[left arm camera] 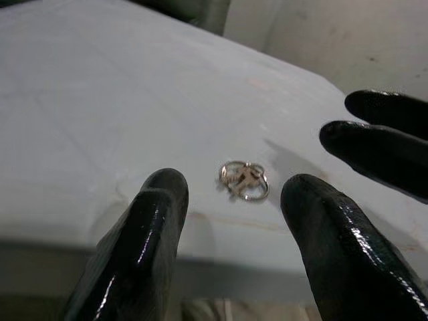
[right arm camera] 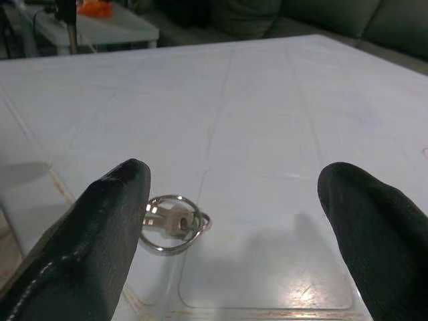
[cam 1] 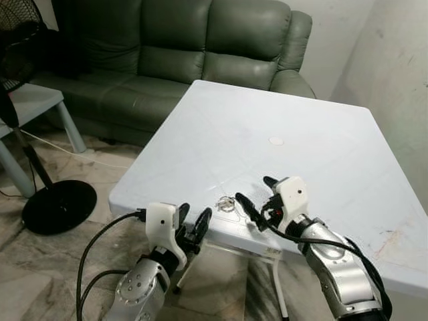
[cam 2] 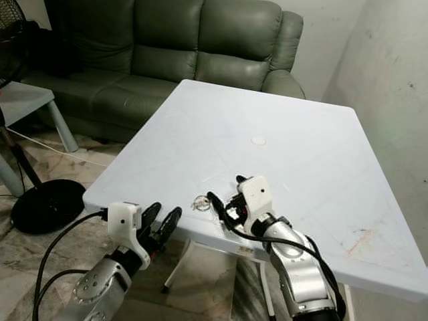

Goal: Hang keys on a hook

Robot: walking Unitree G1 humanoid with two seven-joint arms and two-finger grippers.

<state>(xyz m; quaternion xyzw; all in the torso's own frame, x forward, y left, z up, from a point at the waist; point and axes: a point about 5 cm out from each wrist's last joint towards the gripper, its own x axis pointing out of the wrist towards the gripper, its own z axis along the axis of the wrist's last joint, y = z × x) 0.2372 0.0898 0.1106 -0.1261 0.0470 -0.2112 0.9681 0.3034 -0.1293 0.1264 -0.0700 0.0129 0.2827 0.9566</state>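
Keys (cam 1: 227,203) lie on bench (cam 1: 267,107) near its front edge. Right gripper (cam 1: 255,193) just beside them, fingers wide; left gripper (cam 1: 194,223) at edge, fingers apart. Sofa (cam 1: 174,53) behind, fan (cam 1: 40,194) at left.

The keys (left arm camera: 245,180) were too small to count or tell their cut, part of their ring sat behind one finger (right arm camera: 100,221) of the right end effector (cam 1: 256,194), and the table (cam 1: 321,154) ran off the right edge, as did the fan (cam 1: 17,40) at left.
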